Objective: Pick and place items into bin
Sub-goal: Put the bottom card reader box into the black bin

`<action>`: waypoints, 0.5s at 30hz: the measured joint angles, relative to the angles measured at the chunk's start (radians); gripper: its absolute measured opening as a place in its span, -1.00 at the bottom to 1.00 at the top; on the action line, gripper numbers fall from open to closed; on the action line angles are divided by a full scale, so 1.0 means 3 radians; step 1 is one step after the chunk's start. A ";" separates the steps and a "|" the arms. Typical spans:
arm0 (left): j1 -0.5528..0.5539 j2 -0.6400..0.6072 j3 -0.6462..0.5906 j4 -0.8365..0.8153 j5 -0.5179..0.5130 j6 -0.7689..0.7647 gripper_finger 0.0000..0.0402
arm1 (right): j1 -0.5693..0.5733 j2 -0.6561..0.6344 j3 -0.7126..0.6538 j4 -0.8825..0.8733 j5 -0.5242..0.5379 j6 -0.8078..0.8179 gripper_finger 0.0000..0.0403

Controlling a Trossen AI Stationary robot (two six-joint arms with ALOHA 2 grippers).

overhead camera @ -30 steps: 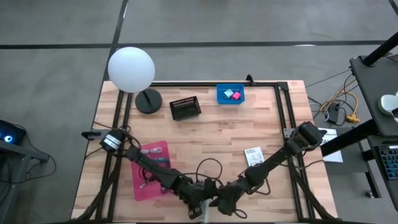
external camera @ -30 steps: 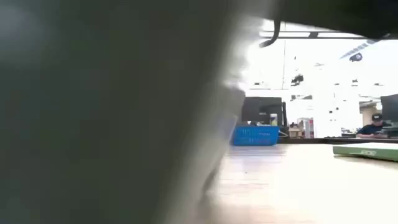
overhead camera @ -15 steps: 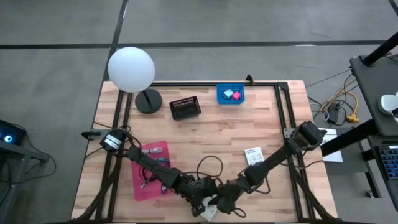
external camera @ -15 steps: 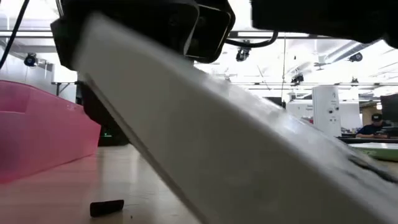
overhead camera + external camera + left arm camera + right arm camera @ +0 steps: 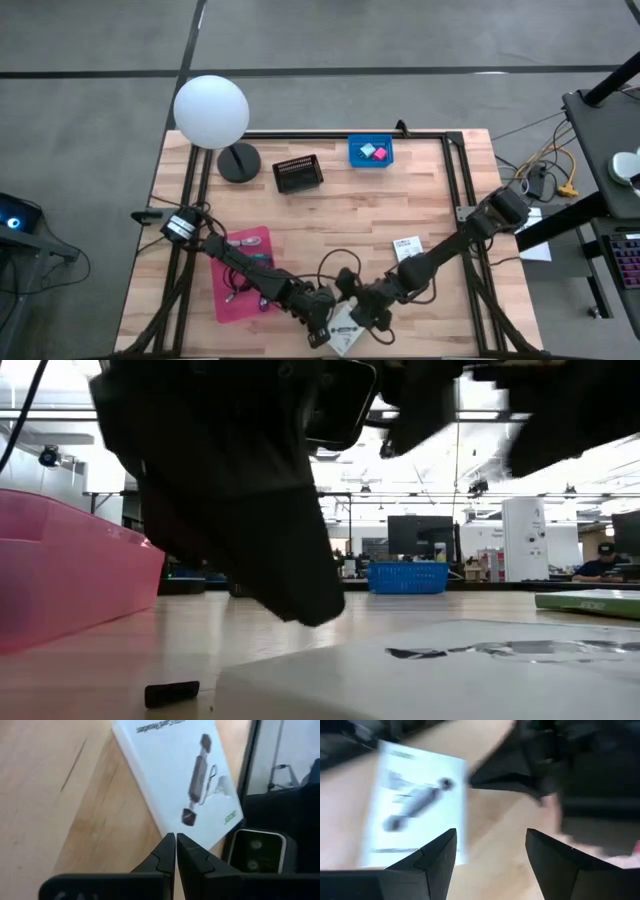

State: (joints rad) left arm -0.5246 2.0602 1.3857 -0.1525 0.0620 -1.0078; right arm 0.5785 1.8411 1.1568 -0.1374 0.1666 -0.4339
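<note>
1. Near the front edge of the bench (image 5: pixel 330 215), about at its middle, both hands are low and close to each other over a white printed packet (image 5: pixel 345 328) that lies flat on the wood.
2. The left hand (image 5: pixel 175 841) is clenched, its two fingers pressed together with nothing between them, and their tips are just at one edge of the packet.
3. The right hand (image 5: pixel 490 847) is released, its fingers spread wide and empty, and the packet lies on the wood ahead of it.
4. A second white packet (image 5: pixel 406 248) lies flat toward the front right part of the bench, beside the right arm.
5. A pink bin (image 5: pixel 243 272) stands at the front left, with dark coiled cables (image 5: pixel 240 282) inside, under the left arm.
6. A blue bin (image 5: pixel 370 152) at the back edge holds a pink cube (image 5: pixel 379 154) and a pale teal cube (image 5: pixel 367 150), side by side.
7. A black basket (image 5: pixel 298 174) and a lamp with a white globe (image 5: pixel 211 110) stand toward the back left corner.
</note>
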 joint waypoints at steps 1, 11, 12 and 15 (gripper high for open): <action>0.0001 0.0001 0.0000 -0.0004 -0.0003 0.0000 -1.00 | 0.0000 -0.0043 0.0000 -0.0101 -0.0123 0.0174 0.11; 0.0019 0.0005 -0.0010 -0.0040 -0.0079 0.0012 -1.00 | 0.0168 0.0092 -0.0057 -0.0054 -0.0808 0.0621 0.11; 0.0021 0.0005 -0.0010 -0.0039 -0.0079 0.0013 -1.00 | 0.0198 0.0128 -0.0059 0.0013 -0.0806 0.0590 0.11; 0.0028 0.0006 -0.0014 -0.0043 -0.0079 0.0043 -1.00 | 0.0275 0.0231 -0.0061 0.0176 -0.0742 0.0478 0.11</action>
State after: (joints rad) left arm -0.5163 2.0621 1.3814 -0.1655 0.0382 -0.9948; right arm 0.6611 1.9105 1.1385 -0.0845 -0.0561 -0.2905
